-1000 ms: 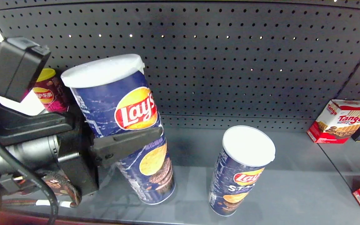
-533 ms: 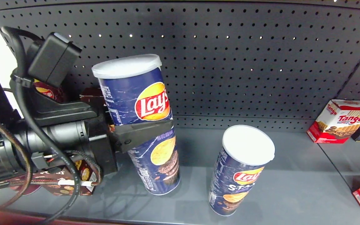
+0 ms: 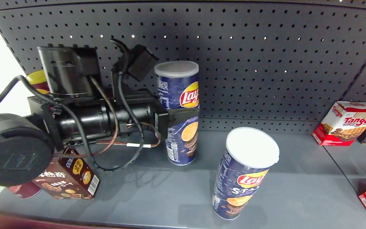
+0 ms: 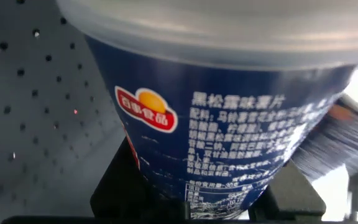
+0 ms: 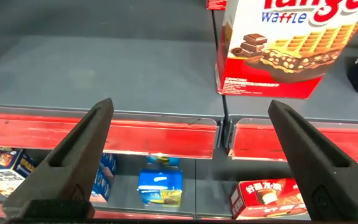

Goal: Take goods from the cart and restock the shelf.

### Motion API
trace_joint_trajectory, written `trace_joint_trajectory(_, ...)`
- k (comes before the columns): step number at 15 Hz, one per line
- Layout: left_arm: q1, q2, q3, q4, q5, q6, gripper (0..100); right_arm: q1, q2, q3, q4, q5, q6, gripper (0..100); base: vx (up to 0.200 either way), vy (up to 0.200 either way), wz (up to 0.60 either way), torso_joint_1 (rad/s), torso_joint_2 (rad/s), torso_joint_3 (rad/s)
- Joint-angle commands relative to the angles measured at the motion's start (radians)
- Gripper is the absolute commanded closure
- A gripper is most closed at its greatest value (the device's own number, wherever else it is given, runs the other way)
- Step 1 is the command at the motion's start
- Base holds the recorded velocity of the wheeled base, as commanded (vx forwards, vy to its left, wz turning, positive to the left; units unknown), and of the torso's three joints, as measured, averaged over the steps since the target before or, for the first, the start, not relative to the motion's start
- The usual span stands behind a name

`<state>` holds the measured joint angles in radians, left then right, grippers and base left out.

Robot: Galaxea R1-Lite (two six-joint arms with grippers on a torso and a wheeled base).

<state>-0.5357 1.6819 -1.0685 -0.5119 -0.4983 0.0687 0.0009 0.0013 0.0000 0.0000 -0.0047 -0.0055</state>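
Two blue chip canisters are showing in the head view. The held canister (image 3: 180, 95) is sitting upright between the left jaws (image 3: 183, 115), which are clamping it at about mid-height. Its base is hanging at or just above the shelf (image 3: 297, 190), close to the back panel (image 3: 265, 63), and I cannot tell whether it is touching. The free canister (image 3: 246, 178) is standing beyond the jaws' tips, nearer the shelf front and apart from them. One brown biscuit box (image 3: 67, 179) is lying behind the jaws, under the arm. I am judging the canister light, with stiff cardboard walls, smooth and a little slippery, and its chips fragile. A mid-body hold with a moderate squeeze is looking right.

Seen from the left wrist, one canister is sitting squeezed between the jaws, lid end toward the camera.

Seen from the right wrist, the right jaws (image 5: 191, 106) are standing spread with nothing between them. One wafer box (image 5: 272, 50) is sitting on the shelf beyond their tips.
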Motion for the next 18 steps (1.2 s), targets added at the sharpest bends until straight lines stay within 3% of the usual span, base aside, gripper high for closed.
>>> trace_joint_trajectory(1,0.002,0.180,-0.148,-0.004,0.003,0.026,100,0.001,0.000,0.000,0.000,0.000,-0.001,0,0.000,0.000,0.00,0.000,0.00,0.000)
trace_joint_trajectory(3,0.000,0.252,-0.235,0.003,0.003,0.054,100,0.001,0.000,0.000,0.000,0.000,-0.001,0,0.000,0.000,0.00,0.000,0.00,0.000)
trace_joint_trajectory(9,-0.027,0.383,-0.346,-0.008,0.006,0.056,100,0.001,0.000,0.000,0.000,0.002,-0.001,0,0.000,0.000,0.00,0.000,0.00,0.000)
trace_joint_trajectory(18,-0.043,0.401,-0.355,-0.063,0.006,0.056,100,0.001,0.000,0.000,0.000,0.000,-0.001,0,0.000,0.000,0.00,0.000,0.00,0.000)
